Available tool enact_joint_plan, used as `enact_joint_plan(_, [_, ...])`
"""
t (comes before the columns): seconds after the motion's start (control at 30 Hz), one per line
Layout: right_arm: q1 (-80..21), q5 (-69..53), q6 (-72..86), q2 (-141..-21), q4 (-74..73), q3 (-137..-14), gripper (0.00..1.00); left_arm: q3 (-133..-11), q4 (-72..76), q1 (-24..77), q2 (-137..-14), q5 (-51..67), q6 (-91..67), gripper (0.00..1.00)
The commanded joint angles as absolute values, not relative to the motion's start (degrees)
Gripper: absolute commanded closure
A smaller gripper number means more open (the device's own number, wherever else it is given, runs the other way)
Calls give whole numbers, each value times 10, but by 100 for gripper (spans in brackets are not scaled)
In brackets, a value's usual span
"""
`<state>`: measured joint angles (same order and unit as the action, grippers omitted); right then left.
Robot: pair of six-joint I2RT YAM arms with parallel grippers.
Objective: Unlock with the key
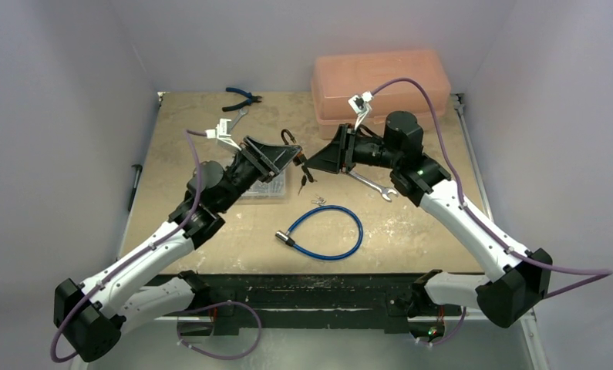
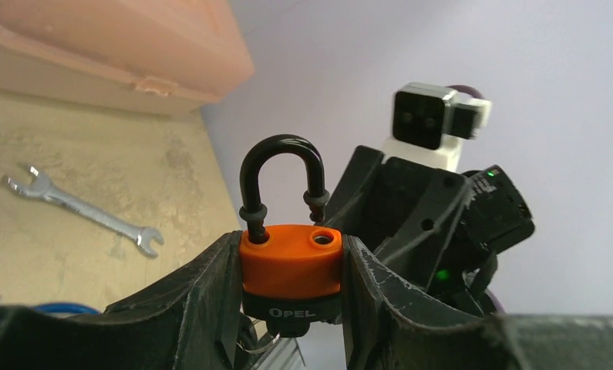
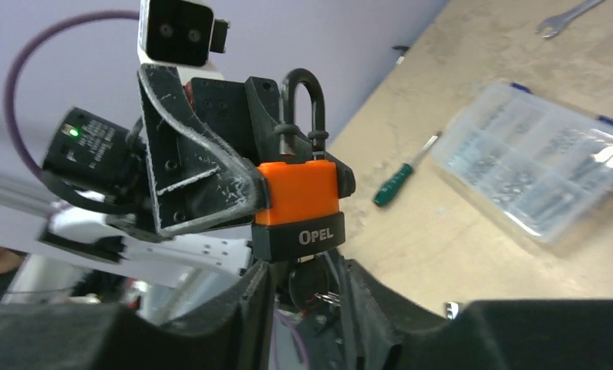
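The orange padlock [image 2: 291, 266], with a black base marked OPEL, is held above the table, and my left gripper [image 2: 290, 243] is shut on its sides. One leg of its black shackle [image 2: 280, 150] stands lifted out of its hole. The key [image 3: 308, 287] sticks up into the padlock's [image 3: 299, 196] underside, its black head hanging below with a ring and a second key. My right gripper [image 3: 307, 270] is open, with its fingers either side of the key head and a gap on both sides. From above, both grippers [image 1: 291, 158] [image 1: 318, 163] meet at mid-table.
A peach plastic box [image 1: 380, 81] stands at the back right. A spanner [image 1: 368, 185], a blue cable lock [image 1: 326, 231], a bare silver key bunch [image 1: 317, 202], a clear parts organiser [image 3: 542, 177], a green screwdriver [image 3: 399, 176] and blue pliers [image 1: 241, 96] lie on the table.
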<state>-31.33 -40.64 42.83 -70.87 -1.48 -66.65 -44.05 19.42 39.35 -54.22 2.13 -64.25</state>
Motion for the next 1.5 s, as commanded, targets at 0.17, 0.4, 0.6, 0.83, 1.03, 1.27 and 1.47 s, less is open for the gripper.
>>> enact_joint_plan(0.17, [-303,-338,277,-677,-88,-708,39,-479,67,411,-579,2,-717,100])
enact_joint_plan(0.4, [-306,-286,237,-650,-110,-687,22,-495,31,411,-597,-33,-739,100])
enact_joint_plan(0.6, [-342,-191,232,-653,-134,-667,22,-508,-9,411,-607,-58,-762,100])
enact_joint_plan(0.83, [-433,-42,269,-651,-71,-609,25,-509,-39,411,-618,-66,-802,100])
enact_joint_plan(1.03, [-453,-15,281,-654,-28,-581,27,-514,-53,411,-615,-79,-805,100])
enact_joint_plan(1.27, [-459,-16,285,-663,8,-558,29,-514,-54,411,-615,-88,-819,100])
enact_joint_plan(1.47, [-466,-13,292,-675,35,-542,32,-522,-74,412,-621,-104,-867,100])
